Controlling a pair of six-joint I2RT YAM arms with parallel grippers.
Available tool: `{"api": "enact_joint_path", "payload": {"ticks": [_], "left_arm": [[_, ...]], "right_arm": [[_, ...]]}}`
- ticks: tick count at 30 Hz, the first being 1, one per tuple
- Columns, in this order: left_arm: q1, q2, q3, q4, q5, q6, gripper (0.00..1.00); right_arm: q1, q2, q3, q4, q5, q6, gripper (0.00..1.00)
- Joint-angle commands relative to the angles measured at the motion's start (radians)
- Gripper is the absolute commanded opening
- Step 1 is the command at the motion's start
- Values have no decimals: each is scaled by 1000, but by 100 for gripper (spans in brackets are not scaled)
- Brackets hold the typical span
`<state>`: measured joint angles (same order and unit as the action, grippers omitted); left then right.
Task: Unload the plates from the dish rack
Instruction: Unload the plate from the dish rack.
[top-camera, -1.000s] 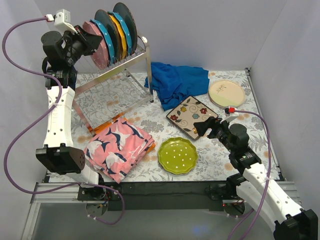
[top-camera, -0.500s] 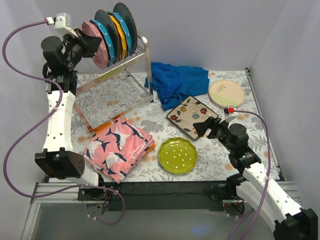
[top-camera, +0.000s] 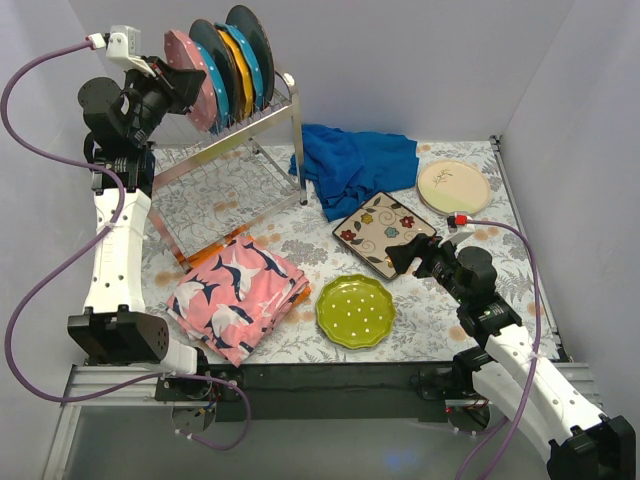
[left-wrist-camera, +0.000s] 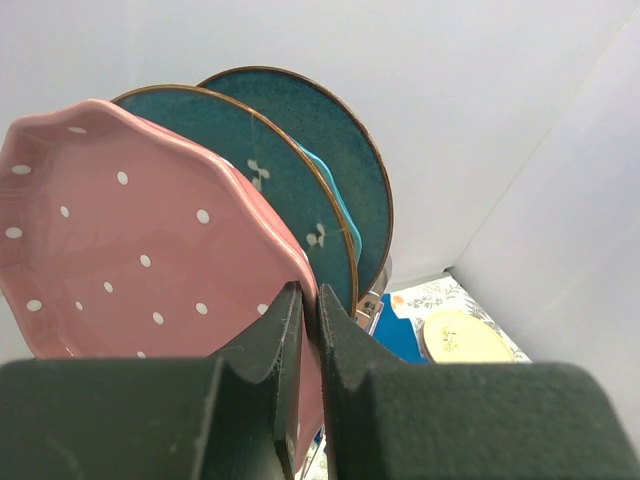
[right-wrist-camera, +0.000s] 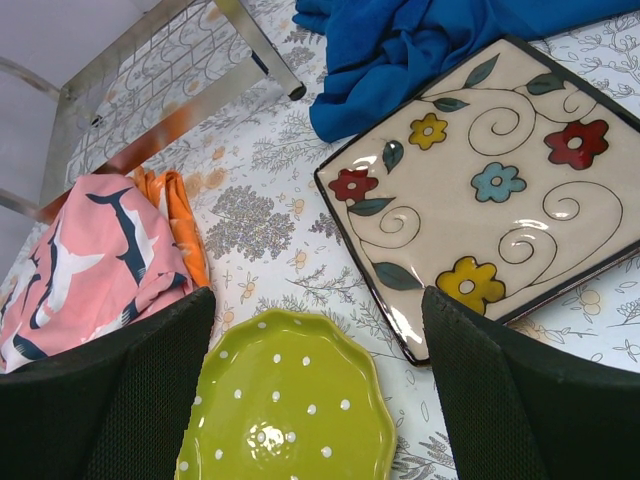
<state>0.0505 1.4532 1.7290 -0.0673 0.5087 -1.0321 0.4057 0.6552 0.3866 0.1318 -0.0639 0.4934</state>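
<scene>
Pinching the pink dotted plate (left-wrist-camera: 130, 230) by its rim, the left gripper (left-wrist-camera: 310, 300) is holding it upright at the near end of the dish rack (top-camera: 235, 140), just beside a blue dotted plate (left-wrist-camera: 270, 170). That thin edge grip is probably risking a slip or a knock against the neighbour, tipping the row. The right gripper (right-wrist-camera: 315, 300) is hanging wide open, empty, near the green plate (right-wrist-camera: 290, 410) on the table.
</scene>
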Motion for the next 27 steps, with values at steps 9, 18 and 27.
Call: {"api": "enact_joint_path", "payload": {"ticks": [9, 18, 27], "left_arm": [[-21, -152, 15, 155, 65, 53, 0], [-21, -185, 14, 130, 91, 61, 0], [-23, -212, -13, 127, 67, 78, 0]], "right_arm": [[-2, -9, 20, 49, -7, -13, 88], [-4, -6, 20, 49, 24, -13, 88], [-2, 4, 34, 49, 13, -10, 88]]}}
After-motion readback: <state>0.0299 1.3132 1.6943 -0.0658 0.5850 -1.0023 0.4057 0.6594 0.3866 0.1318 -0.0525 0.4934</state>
